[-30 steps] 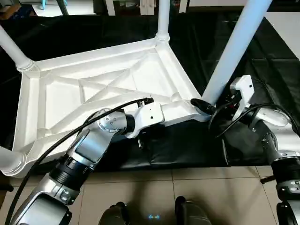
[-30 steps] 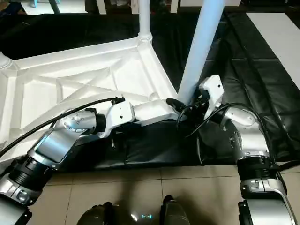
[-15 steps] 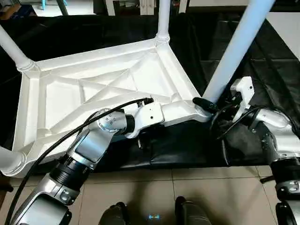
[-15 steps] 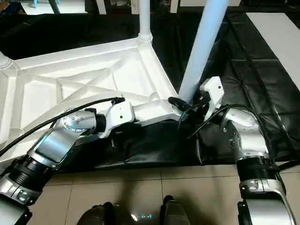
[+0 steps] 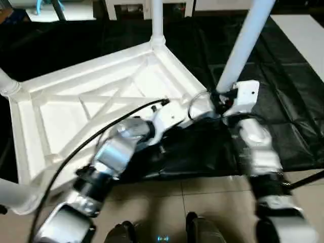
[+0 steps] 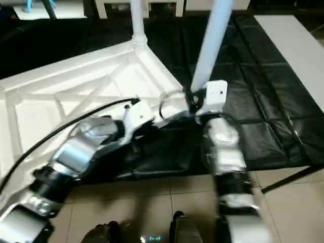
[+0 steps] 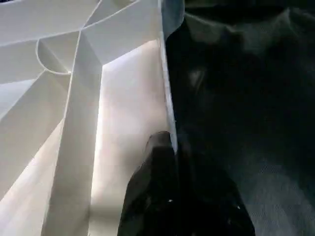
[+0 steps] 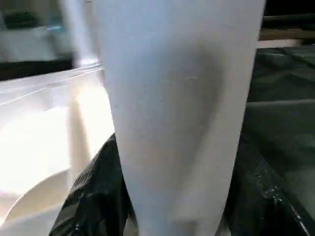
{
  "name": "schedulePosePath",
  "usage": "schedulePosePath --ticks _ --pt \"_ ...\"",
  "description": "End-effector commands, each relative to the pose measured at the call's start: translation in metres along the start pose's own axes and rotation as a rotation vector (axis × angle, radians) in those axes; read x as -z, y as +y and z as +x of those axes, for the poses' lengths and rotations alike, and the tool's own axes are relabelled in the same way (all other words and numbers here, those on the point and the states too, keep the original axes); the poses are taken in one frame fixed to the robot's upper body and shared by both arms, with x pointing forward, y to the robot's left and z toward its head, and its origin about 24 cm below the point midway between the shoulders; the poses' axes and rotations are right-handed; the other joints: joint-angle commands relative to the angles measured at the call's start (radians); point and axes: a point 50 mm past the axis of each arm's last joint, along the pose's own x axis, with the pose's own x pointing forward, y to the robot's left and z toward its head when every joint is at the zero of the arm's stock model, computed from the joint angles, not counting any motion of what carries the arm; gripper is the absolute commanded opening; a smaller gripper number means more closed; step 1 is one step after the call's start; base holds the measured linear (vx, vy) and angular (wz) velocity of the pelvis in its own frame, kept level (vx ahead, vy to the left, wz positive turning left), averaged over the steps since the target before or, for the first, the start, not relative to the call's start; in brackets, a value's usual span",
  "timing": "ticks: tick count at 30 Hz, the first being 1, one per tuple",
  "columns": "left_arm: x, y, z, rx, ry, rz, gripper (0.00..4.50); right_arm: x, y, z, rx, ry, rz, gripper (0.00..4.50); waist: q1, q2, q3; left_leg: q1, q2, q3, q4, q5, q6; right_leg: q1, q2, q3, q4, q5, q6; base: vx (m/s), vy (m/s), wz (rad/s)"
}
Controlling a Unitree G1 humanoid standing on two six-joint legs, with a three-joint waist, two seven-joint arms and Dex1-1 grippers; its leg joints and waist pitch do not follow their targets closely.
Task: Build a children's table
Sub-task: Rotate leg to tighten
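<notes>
- The whole picture from the head has slid since a second ago, so the camera has moved; the tabletop [image 5: 101,96] sits more to the left in the picture now.
- The right arm has swung in. Before, its forearm lay out to the side; now it points straight up the picture toward the near leg [image 5: 243,45].
- The right end effector [image 5: 218,97] was near the foot of that leg before, and now its 2 black fingers [image 8: 93,196] sit one on each side of the leg, clamped around it.
- The left end effector [image 7: 170,162] has stayed where it was, its fingers pinched together on the thin side wall of the tabletop.
- The tabletop is white plastic and lies upside down on the desk [image 5: 283,101], which has a black cloth over it.
- Its underside shows raised ribs that cross in an X.
- It has round sockets at the corners.
- A far leg [image 5: 157,17] stands straight up in the far corner socket.
- A left leg [image 5: 6,82] sticks out of the left corner.
- The near leg is a long white tube and leans a little to the right at its top.
</notes>
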Motion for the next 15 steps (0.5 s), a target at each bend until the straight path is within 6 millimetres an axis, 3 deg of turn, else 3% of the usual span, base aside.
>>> schedulePosePath --ticks 1,4,6,7,11,12,15 --pt "-0.006 -0.030 0.015 0.150 -0.046 0.023 0.00 0.033 -0.006 -0.007 0.141 0.148 0.187 1.96 -0.002 0.002 -0.064 0.016 -0.005 0.001 -0.073 -0.300 0.030 0.052 -0.007 0.003 -0.071 -0.344 -0.180 0.000 0.000 0.00" --pt "-0.001 -0.024 0.011 0.139 -0.038 0.044 0.00 0.023 -0.001 -0.004 0.013 0.096 0.223 1.96 -0.003 -0.002 -0.063 0.015 -0.005 -0.002 -0.077 -0.348 0.028 0.052 -0.005 0.002 -0.072 -0.332 -0.161 0.000 0.000 0.00" --pt "0.006 -0.019 0.005 0.138 -0.027 0.059 0.00 0.004 -0.006 -0.007 -0.157 0.013 0.126 1.96 -0.001 -0.007 -0.065 0.013 -0.005 -0.002 -0.077 -0.339 0.038 0.056 -0.004 0.003 -0.070 -0.306 -0.164 0.000 0.000 0.00" --pt "0.009 -0.018 0.002 0.151 -0.030 0.076 0.00 -0.003 -0.012 -0.010 -0.196 0.001 0.056 2.31 0.001 -0.009 -0.067 0.014 -0.004 -0.002 -0.075 -0.328 0.045 0.058 -0.005 0.004 -0.070 -0.288 -0.167 0.000 0.000 0.00" --pt "0.017 -0.014 -0.008 0.204 -0.057 0.141 0.00 -0.024 -0.037 -0.020 -0.261 -0.032 -0.008 2.77 0.010 -0.010 -0.072 0.012 -0.006 0.006 -0.066 -0.208 0.105 0.066 -0.005 0.009 -0.059 -0.147 -0.221 0.000 0.000 0.00" --pt "0.017 -0.014 -0.008 0.204 -0.057 0.141 0.00 -0.024 -0.037 -0.020 -0.261 -0.032 -0.008 2.89 0.011 -0.015 -0.075 0.007 -0.006 0.007 -0.063 -0.167 0.125 0.073 -0.005 0.010 -0.051 -0.099 -0.238 0.000 0.000 0.00" --pt "0.025 -0.010 -0.020 0.271 -0.057 0.193 0.00 -0.042 -0.048 -0.041 -0.463 -0.025 -0.021 3.12 0.026 -0.004 -0.075 0.011 -0.002 0.007 -0.057 -0.082 0.171 0.076 -0.002 0.013 -0.036 0.010 -0.272 0.000 0.000 0.00"
